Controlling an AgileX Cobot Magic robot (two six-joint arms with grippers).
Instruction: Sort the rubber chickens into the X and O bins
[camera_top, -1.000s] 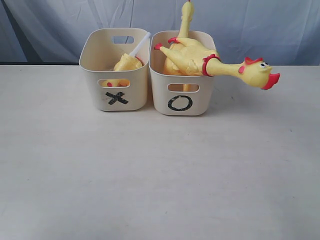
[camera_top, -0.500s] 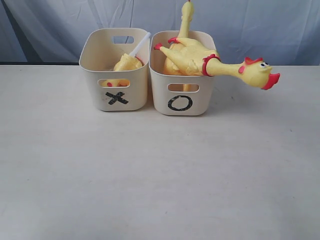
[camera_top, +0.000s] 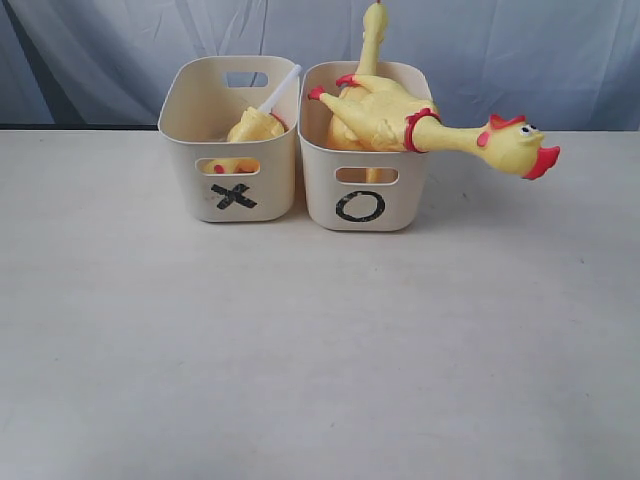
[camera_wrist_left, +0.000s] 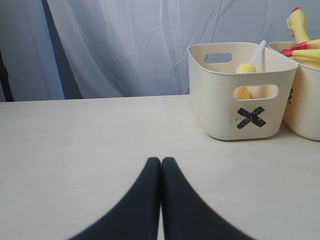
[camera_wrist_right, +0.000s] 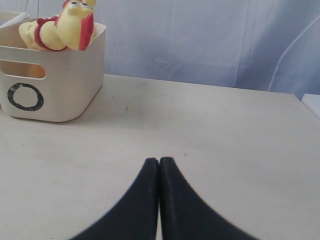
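Note:
The X bin (camera_top: 232, 195) (camera_wrist_left: 240, 115) stands at the back of the table and holds a yellow chicken piece with a white tube (camera_top: 258, 122) (camera_wrist_left: 246, 68). Beside it on the right, the O bin (camera_top: 362, 205) (camera_wrist_right: 55, 95) holds two whole rubber chickens: one (camera_top: 455, 135) (camera_wrist_right: 67, 27) hangs its head over the right rim, the other (camera_top: 373, 35) (camera_wrist_left: 296, 22) stands its neck up at the back. A headless body is not distinguishable. My left gripper (camera_wrist_left: 161, 160) and right gripper (camera_wrist_right: 159, 160) are shut with nothing in them, low over the table, well short of the bins. Neither shows in the exterior view.
A pale wrinkled curtain (camera_top: 480, 50) hangs behind the table. The table's right edge (camera_wrist_right: 307, 102) shows in the right wrist view. The wide light tabletop (camera_top: 320, 350) stretches in front of the bins.

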